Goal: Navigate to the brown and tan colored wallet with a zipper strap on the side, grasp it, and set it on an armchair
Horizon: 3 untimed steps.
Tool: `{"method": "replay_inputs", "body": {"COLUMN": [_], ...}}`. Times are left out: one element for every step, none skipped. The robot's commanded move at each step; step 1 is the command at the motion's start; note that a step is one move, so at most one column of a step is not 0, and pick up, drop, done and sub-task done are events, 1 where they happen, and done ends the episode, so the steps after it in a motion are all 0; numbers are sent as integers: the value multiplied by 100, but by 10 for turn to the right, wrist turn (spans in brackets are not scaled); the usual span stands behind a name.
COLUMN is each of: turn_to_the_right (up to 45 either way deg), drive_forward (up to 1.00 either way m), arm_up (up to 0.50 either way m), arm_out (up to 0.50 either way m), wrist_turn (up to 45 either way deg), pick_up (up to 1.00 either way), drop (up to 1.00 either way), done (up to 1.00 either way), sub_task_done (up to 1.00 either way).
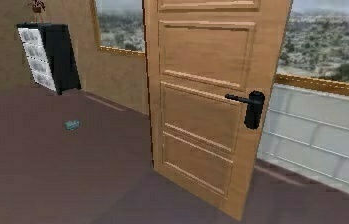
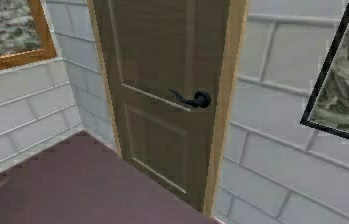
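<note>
The state of the gripper cannot be told from here, and neither can the place of the wallet. In the forward view, a light wooden door (image 1: 207, 95) with raised panels stands close ahead, swung ajar, with a black handle (image 1: 252, 108) near its right edge. To its left, a small grey-blue thing (image 1: 72, 126) lies on the dark floor (image 1: 42, 170); its shape is too small to name. Further back on that side, a black-and-white chest of drawers (image 1: 47, 55) stands against a tan wall, beside a window (image 1: 120, 25). To the door's right, a white block wall (image 1: 317, 130) runs under another window (image 1: 327, 40). In the arm side view, a dark brown door (image 2: 167, 60) with a black lever handle (image 2: 197, 98) sits shut in a pale wooden frame (image 2: 227, 120), set in a white block wall, with a wood-framed window (image 2: 12, 35) at upper left.
</note>
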Motion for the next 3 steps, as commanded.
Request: {"method": "replay_inputs", "body": {"turn_to_the_right": [-450,-60,0], "drive_forward": [0,0,100], "arm_up": [0,0,0], "arm_out": [0,0,0], "wrist_turn": [0,0,0], "pick_up": [0,0,0], "drop": [0,0,0], "done": [0,0,0], "sub_task_done": [0,0,0]}}
